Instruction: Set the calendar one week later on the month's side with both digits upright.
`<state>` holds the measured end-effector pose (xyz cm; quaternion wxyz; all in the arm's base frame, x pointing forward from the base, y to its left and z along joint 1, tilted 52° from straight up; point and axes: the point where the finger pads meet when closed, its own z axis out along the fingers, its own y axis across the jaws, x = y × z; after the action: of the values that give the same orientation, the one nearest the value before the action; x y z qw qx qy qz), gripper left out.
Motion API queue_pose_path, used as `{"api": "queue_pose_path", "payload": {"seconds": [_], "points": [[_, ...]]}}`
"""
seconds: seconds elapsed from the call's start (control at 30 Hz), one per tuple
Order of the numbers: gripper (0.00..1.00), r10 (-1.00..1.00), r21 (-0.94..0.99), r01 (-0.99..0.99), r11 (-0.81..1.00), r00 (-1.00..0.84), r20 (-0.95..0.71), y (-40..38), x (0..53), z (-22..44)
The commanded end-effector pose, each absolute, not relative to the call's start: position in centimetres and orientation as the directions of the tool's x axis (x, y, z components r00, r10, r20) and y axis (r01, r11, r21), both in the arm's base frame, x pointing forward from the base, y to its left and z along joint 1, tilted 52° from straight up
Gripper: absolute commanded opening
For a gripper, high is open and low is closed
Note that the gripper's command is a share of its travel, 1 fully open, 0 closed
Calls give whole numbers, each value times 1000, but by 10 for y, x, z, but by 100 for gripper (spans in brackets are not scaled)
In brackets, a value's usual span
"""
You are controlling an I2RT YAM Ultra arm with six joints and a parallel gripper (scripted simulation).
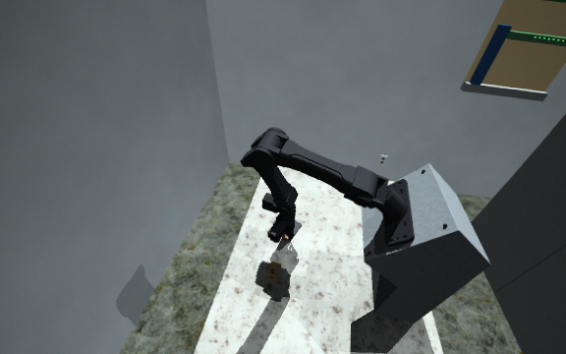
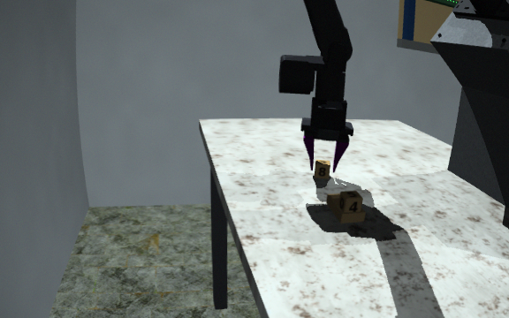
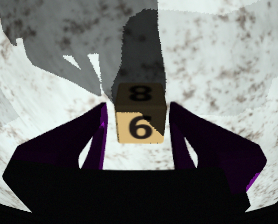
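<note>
My parted jaws grip nothing, their purple tips hanging at either side of the loose number cube, which shows an 8 and a 6. The other number cube, showing a 4, sits in the wooden tray on the table, in shadow.

In the exterior view, the loose cube bears an 8 on its side. The wrist view shows a 6 on top, with the 8 at its twelve o'clock. Toward five o'clock in the exterior view, the other cube shows a 4, with a dim, narrow 0 at its nine o'clock. From above, its top seems to read 5.
</note>
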<state>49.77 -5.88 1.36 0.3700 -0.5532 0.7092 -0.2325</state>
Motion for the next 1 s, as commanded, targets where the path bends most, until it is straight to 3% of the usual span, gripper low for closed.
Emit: {"api": "queue_pose_path", "payload": {"seconds": [0.0,0.97], "points": [[45,-956,-747,-602,281,-113,-269,-60,501,17],[45,-956,-747,-602,282,-113,-269,-59,507,12]]}}
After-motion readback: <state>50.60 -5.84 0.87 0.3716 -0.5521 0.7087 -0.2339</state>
